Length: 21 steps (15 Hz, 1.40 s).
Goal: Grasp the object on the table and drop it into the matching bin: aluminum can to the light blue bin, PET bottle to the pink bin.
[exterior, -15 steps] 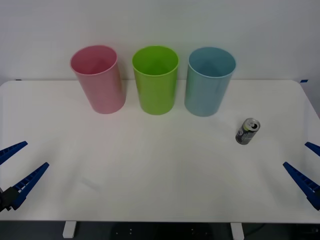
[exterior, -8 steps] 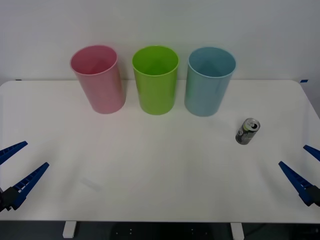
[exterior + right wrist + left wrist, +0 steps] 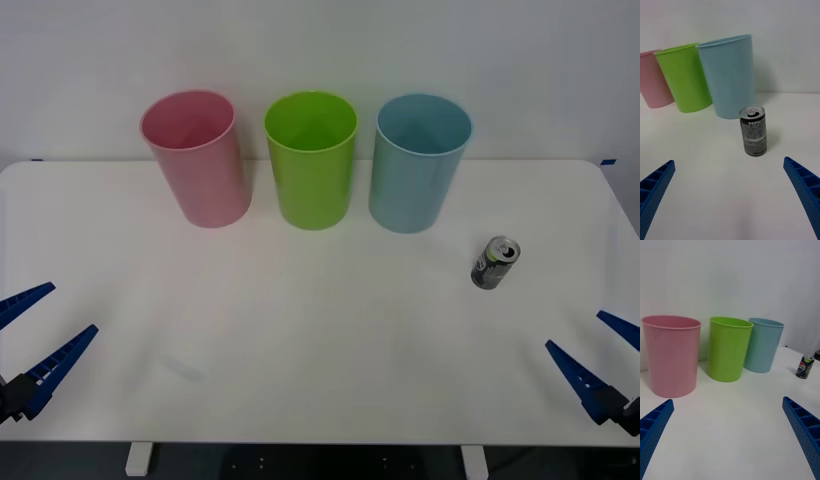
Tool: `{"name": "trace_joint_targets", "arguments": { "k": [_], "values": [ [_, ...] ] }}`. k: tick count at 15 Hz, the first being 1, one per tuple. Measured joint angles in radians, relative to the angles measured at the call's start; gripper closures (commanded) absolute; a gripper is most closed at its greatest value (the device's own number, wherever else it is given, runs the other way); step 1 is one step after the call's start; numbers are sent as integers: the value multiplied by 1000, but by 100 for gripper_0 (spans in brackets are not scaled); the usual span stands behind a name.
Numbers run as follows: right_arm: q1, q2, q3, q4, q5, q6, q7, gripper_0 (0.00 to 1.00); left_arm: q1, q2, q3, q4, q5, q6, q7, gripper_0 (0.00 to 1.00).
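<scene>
Aluminum can [image 3: 495,262] stands upright on the white desk [image 3: 320,330], pull-tab top up, long axis vertical, in the right half of the desk toward the right edge and roughly midway between the far and near edges. It sits just in front of and to the right of the light blue bin [image 3: 420,162], apart from it, not touching. Bins in a row along the far edge: pink bin [image 3: 195,158] on the left, lime green bin [image 3: 311,158] in the middle, light blue on the right. Right claw [image 3: 590,362] is over the near right corner of the desk, fingers spread wide, holding nothing. In the right wrist view the can [image 3: 753,130] sits ahead, right of centre between the two open fingers with clear desk on both sides and the light blue bin [image 3: 729,75] behind it and to the left. Left claw [image 3: 35,335] is at the near left corner, also wide open and empty; from its wrist view the can [image 3: 805,367] is far off toward the right edge of the desk, beyond the bins. Judgement: right arm is much the nearer. The can lies forward of the right claw and slightly inward, so an advance lined up with it should bring the fingers either side of the upright body.
</scene>
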Motion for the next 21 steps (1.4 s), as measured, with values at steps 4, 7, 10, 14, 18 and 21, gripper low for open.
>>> {"name": "trace_joint_targets", "arguments": {
  "k": [4,7,10,14,18,21],
  "values": [
    [-7,0,53,29,-4,97,111,0,0,0,0,0,0,0,0,0],
    [-23,0,121,60,-56,195,195,0,0,0,0,0,0,0,0,0],
    [-56,2,178,101,-107,250,240,0,0,0,0,0,0,0,0,0],
    [-112,36,187,150,-98,268,255,0,0,0,0,0,0,0,0,0],
    [-159,90,187,154,-55,333,260,0,0,0,0,0,0,0,0,0],
    [-193,116,188,154,-26,382,263,0,0,0,0,0,0,0,0,0]
  ]
}}
